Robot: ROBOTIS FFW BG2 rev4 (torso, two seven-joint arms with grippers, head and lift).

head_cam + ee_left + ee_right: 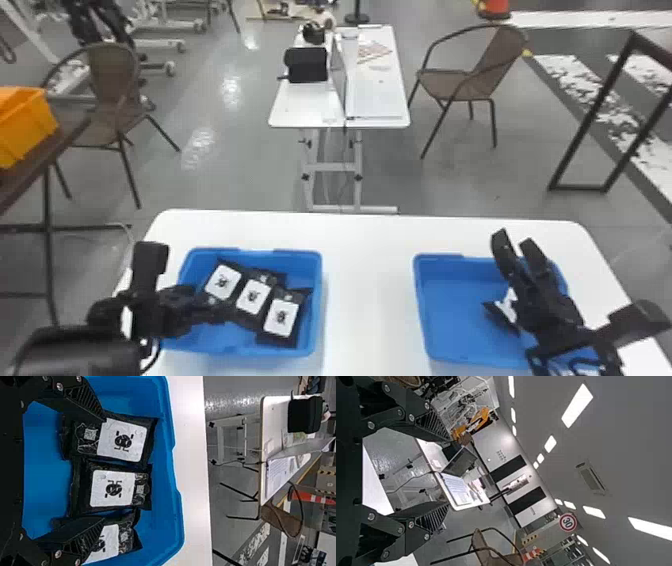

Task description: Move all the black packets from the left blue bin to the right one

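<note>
Here are the black packets (113, 489), at least three of them, lapped together face up in the left blue bin (316, 305), and the middle one looks like the pick! Over them comes the left gripper (104, 469), fingers spread wide, nothing pinched, the middle packet lying between the two tips. Trouble is, that spread also takes in the neighbours' edges, so I'd narrow it a touch first, line up on the middle packet's long sides, then go straight down. Close softly: these look like limp pouches that could fold or slide, and a neighbour might ride up with the catch. Lift straight up, well over the bin's wall, before swinging across the white table (370, 300).

Over at the right blue bin (450, 300), another packet (500, 317) lies inside, partly hidden by the right gripper (514, 242), which is parked above with fingers apart and empty. That's in the way! The drop wants the near-side floor of that bin, low and gentle, clear of those black fingers.
</note>
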